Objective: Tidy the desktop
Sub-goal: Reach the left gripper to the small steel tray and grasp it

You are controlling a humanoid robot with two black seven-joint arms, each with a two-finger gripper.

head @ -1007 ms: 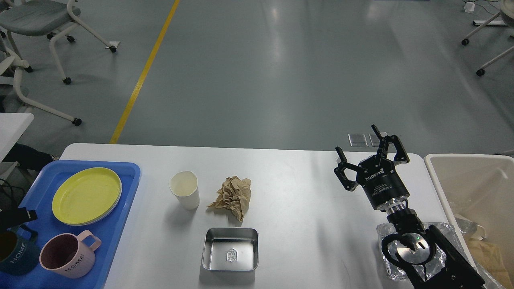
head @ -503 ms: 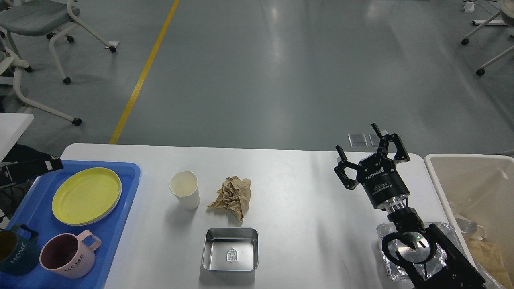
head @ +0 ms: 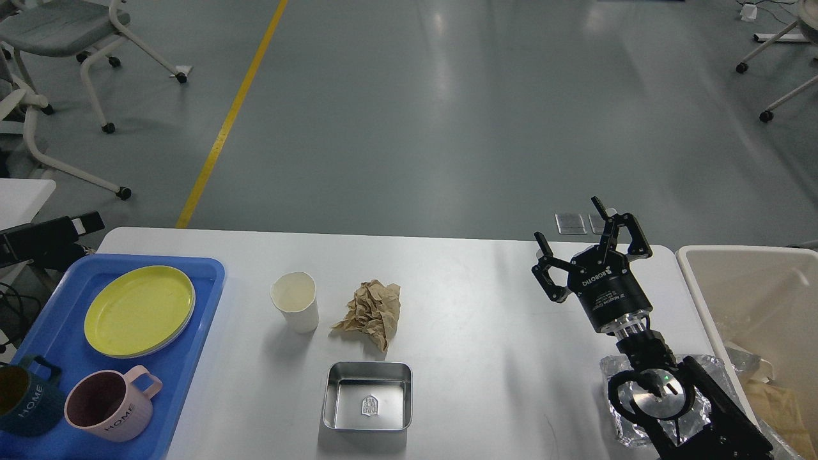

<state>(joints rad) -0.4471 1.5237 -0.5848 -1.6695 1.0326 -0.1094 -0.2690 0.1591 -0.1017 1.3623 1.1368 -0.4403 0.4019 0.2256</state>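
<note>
Right gripper stands wide open and empty at about 3 o'clock of the view, raised above the right part of the desktop, its fingers pointing up and away toward 12 o'clock. The left gripper I cannot read: only a dark part of the left arm shows at 9 o'clock, beyond the table edge, and no fingers are told apart there.

Starting from the near edge, a metal tin lies open at 6 o'clock, with nothing in it. Under the right arm at 4 o'clock lies a crumpled clear plastic piece. At 7 to 8 o'clock the blue tray already holds a pink mug, a dark mug and a yellow plate. Farther, near the middle, a paper cup stands upright, and a crumpled brown paper lies just beside it to the right. At 3 to 4 o'clock the beige bin holds some waste.

I judge the task partly done: dishes are on the tray, but the cup, paper, tin and plastic are left.

The desktop fills the lower middle of the view; its long axis runs from 9 to 3 o'clock.
</note>
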